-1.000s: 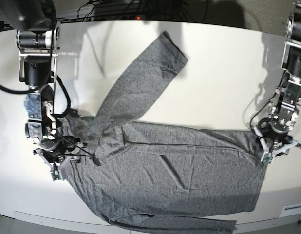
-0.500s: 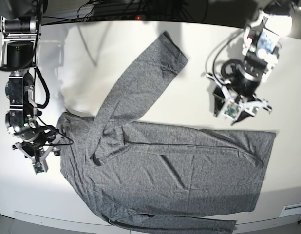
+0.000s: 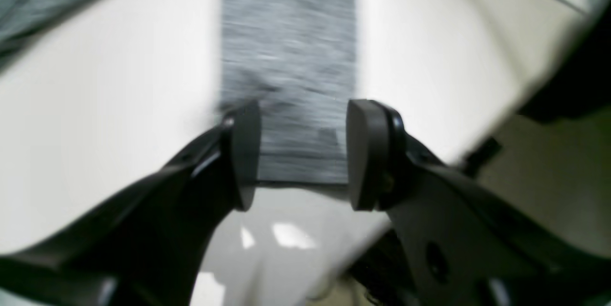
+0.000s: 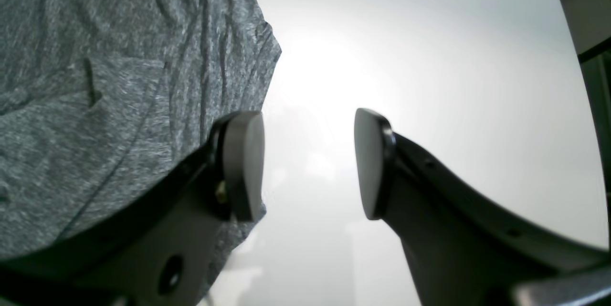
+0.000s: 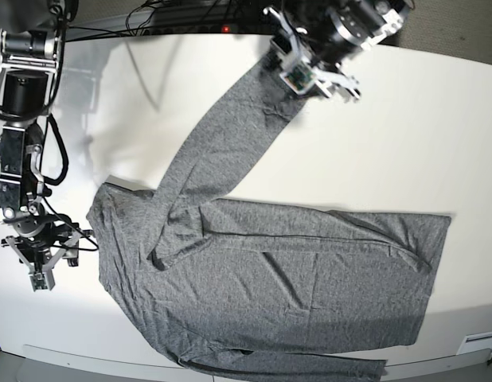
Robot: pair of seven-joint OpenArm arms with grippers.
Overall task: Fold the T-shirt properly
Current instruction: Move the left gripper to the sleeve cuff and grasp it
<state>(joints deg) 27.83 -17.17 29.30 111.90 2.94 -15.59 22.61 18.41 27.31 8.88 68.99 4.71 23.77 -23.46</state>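
Observation:
The grey long-sleeved T-shirt (image 5: 286, 278) lies flat on the white table (image 5: 389, 135), its body across the front. One sleeve (image 5: 222, 135) runs up to the back edge; the other lies along the front edge (image 5: 310, 366). My left gripper (image 5: 306, 78) is open over the cuff of the raised sleeve. In the blurred left wrist view its fingers (image 3: 246, 153) stand either side of the sleeve end (image 3: 286, 58). My right gripper (image 5: 41, 267) is open and empty on bare table just left of the shirt's edge (image 4: 119, 81), with its fingers (image 4: 243, 163) apart.
Dark cables (image 5: 190, 16) and a red light lie along the table's back edge. The right arm's column (image 5: 27, 72) stands at the back left. The table's front edge (image 5: 87, 358) runs close under the shirt's lower sleeve.
My left arm has swung from the shirt's right hem to the raised sleeve's cuff at the back. My right gripper has drawn left off the shirt's shoulder onto bare table.

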